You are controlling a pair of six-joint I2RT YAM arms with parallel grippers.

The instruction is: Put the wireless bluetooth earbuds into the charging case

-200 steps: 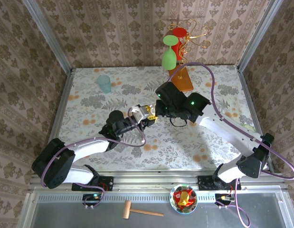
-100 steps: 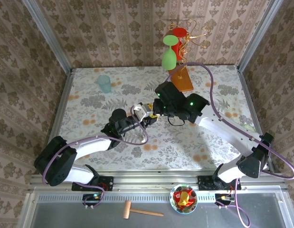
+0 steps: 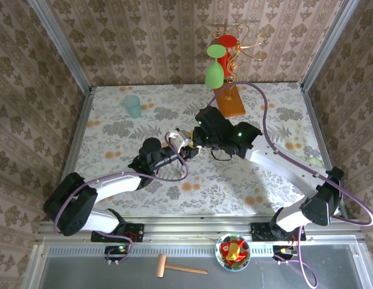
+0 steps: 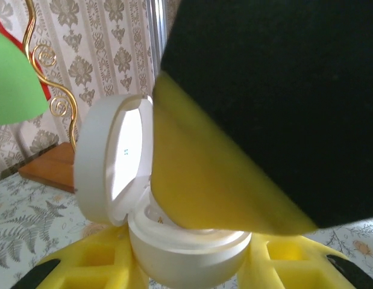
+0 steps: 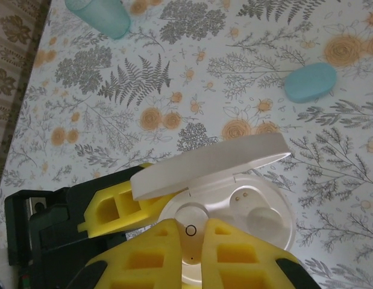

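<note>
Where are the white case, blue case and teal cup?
white case (image 5: 210, 164): right wrist view, raised lid.
blue case (image 5: 311, 82): right wrist view, top middle.
teal cup (image 5: 105, 15): right wrist view, side wall.

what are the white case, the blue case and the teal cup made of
White case: hard plastic, probably; smooth semi-gloss shell, soft highlights on the lid.
Blue case: likely the same plastic, matte-looking, evenly pale.
Teal cup: translucent plastic or glass; slightly see-through tint, can't tell which.

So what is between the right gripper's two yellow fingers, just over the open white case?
A white earbud, pinched by the right gripper, its head pointing into the open white case. The right wrist view shows this.
</note>
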